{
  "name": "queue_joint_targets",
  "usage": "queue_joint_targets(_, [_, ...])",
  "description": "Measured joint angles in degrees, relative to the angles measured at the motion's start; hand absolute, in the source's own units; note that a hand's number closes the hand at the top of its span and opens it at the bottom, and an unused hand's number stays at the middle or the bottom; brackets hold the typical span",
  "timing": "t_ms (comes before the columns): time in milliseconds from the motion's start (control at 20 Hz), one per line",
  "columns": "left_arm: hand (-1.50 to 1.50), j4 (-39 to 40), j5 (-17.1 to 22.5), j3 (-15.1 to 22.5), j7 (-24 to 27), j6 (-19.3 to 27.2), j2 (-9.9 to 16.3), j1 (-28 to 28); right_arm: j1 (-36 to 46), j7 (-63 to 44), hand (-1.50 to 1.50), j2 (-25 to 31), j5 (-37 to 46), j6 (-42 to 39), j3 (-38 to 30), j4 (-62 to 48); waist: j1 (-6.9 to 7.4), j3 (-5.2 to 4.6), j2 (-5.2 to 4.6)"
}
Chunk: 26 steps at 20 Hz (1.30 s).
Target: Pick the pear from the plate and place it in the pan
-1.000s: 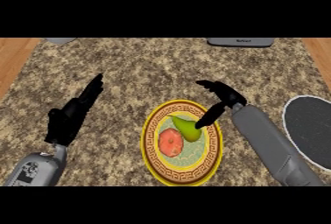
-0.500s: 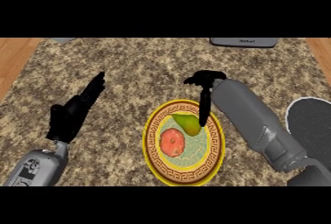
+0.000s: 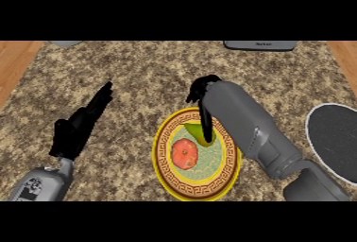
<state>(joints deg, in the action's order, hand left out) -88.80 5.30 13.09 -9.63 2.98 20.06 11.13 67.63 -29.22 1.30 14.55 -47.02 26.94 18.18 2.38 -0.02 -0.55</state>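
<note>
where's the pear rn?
Head view: the pear lies on the plate, beside the red fruit, under the right hand.

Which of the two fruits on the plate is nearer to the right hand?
The green pear, at the plate's upper part: the right hand reaches down onto it. The red-orange fruit lies lower left, untouched.

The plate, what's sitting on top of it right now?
On the plate lie a red-orange round fruit and a green pear. The right hand reaches down over the pear, covering part of it.
</note>
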Motion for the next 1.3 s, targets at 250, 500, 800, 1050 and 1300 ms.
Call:
queue_joint_targets(250, [0.00, -0.1, -0.8, -0.5, -1.0, 0.0, -1.3, 0.4, 0.6, -0.4, -1.50, -0.8, 1.8, -0.7, 1.2, -0.9, -0.39, 0.01, 0.07])
queue_joint_targets(500, [0.00, -0.4, -0.5, -2.6, -0.9, -1.6, -0.8, -0.2, -0.8, -1.9, -1.50, -1.0, 3.1, -0.8, 3.0, 0.8, -0.66, 0.01, 0.21])
queue_joint_targets(800, [0.00, -1.3, -1.7, -3.2, -1.3, -2.1, -1.8, -0.7, -3.1, -2.3, -1.50, -1.2, 4.4, -0.1, 4.2, 2.4, -0.89, 0.02, 0.26])
queue_joint_targets(1050, [0.00, -1.2, -2.0, -4.3, -1.4, -3.1, -2.5, -0.7, -5.8, -1.6, -1.50, -1.1, 5.9, 1.8, 5.3, 3.2, -1.00, 0.02, 0.26])
queue_joint_targets(1300, [0.00, -1.2, -2.5, -5.2, -0.8, -4.4, -2.7, -1.3, -7.6, -0.8, 1.50, -0.9, 6.1, 2.8, 6.4, 3.8, -0.69, -0.10, 0.56])
